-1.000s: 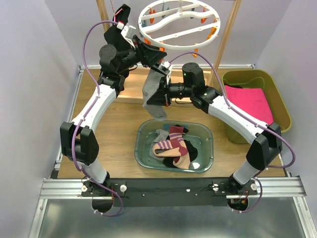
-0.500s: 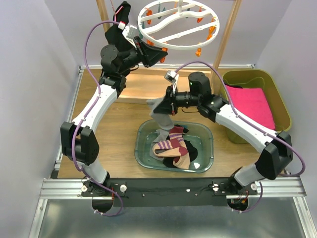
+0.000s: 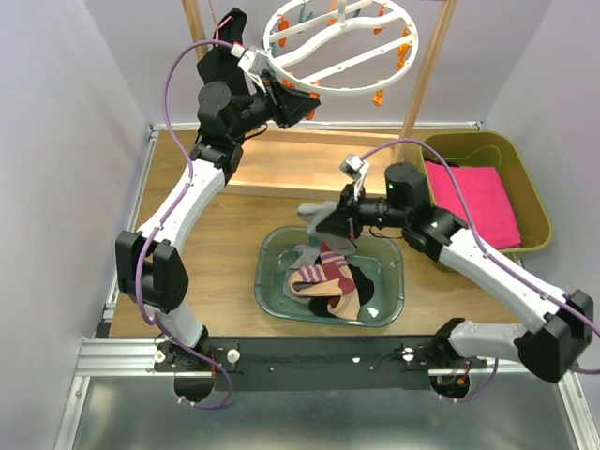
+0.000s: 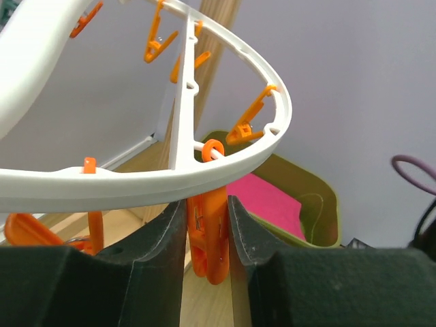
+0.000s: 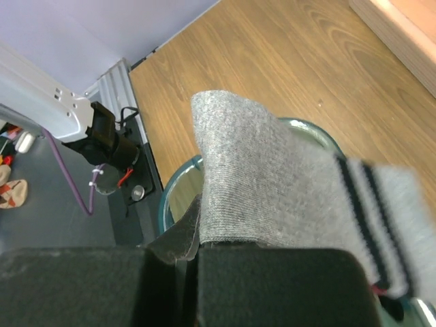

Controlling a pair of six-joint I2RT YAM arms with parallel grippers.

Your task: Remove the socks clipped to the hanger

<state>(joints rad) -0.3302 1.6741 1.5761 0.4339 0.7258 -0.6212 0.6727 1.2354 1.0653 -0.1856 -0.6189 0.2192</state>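
The white ring hanger [image 3: 342, 42] hangs at the top, with orange pegs dangling from its rim [image 4: 136, 184]. My left gripper [image 3: 298, 103] is up at its near-left edge, shut on one orange peg [image 4: 210, 255] that sits between both fingers. No sock shows on that peg. My right gripper [image 3: 339, 223] is shut on a grey sock [image 3: 319, 217] with a black-striped cuff [image 5: 272, 184], held just above the far edge of the teal basin [image 3: 272, 272]. Maroon-striped [image 3: 323, 275], tan [image 3: 344, 302] and black socks lie in the basin.
An olive bin [image 3: 525, 187] holding a folded pink cloth [image 3: 473, 202] stands at the right. Wooden posts [image 3: 427, 80] rise behind the hanger, and a black garment [image 3: 230, 23] hangs at the back left. A raised wooden board [image 3: 281, 164] lies behind the basin.
The right arm has carried the grey sock down and right, from under the hanger to over the basin. The left gripper has narrowed onto the orange peg, and the ring has tilted slightly.
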